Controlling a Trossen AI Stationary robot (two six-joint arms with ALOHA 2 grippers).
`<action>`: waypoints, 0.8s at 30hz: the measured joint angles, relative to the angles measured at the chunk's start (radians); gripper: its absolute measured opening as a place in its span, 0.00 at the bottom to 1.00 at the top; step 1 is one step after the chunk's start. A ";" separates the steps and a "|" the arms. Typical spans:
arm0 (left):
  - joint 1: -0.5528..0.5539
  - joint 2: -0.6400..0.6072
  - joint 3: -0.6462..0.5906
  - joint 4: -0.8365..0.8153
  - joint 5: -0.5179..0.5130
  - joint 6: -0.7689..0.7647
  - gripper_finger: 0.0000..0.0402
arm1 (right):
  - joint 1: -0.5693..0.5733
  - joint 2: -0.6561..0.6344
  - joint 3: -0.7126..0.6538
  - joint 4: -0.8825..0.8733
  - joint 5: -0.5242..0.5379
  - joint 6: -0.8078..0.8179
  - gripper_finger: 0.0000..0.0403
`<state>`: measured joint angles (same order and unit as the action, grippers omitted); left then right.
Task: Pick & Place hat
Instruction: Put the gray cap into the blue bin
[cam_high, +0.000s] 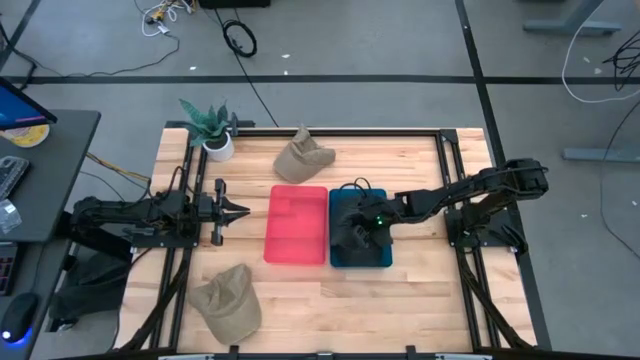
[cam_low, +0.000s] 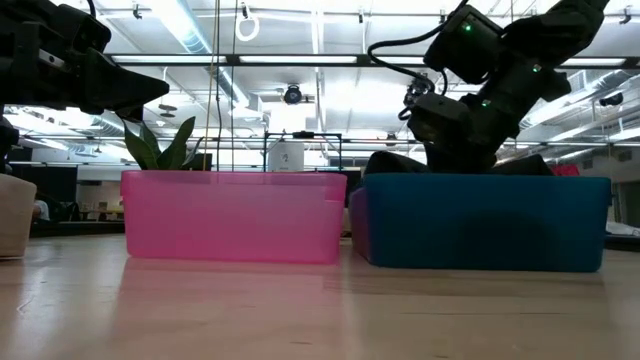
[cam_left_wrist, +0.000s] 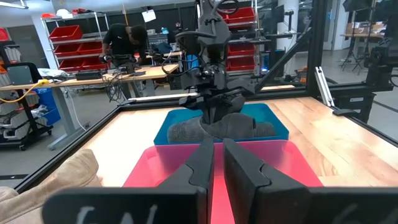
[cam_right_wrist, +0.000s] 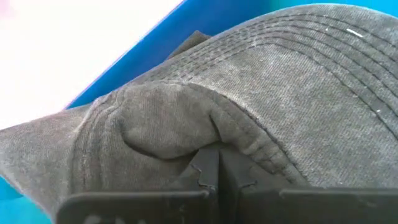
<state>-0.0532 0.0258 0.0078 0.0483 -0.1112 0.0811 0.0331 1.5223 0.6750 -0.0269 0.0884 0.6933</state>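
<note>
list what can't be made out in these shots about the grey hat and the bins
- Grey hat in the blue bin: high view, mostly hidden under the right end effector.
- Blue bin's inside: low view, blocked by its own opaque front wall.
- Pink bin floor: left wrist view, covered by the left end effector.

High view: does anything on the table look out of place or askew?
Nothing is spilled or damaged. Two tan hats lie crumpled on the bare wood, one near the potted plant, one at the front left. The pink bin holds nothing.
</note>
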 joint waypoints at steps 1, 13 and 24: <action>0.000 0.000 0.000 0.000 0.000 0.000 0.10 | -0.003 0.000 0.000 0.000 -0.002 0.000 0.00; 0.000 0.000 0.000 0.000 0.000 0.000 0.10 | -0.009 -0.025 0.000 0.016 -0.065 -0.020 0.07; 0.000 0.000 0.000 0.000 0.000 0.000 0.10 | -0.008 -0.179 0.001 0.117 -0.098 -0.028 0.08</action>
<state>-0.0536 0.0257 0.0074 0.0483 -0.1112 0.0811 0.0254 1.3428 0.6762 0.0902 -0.0093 0.6649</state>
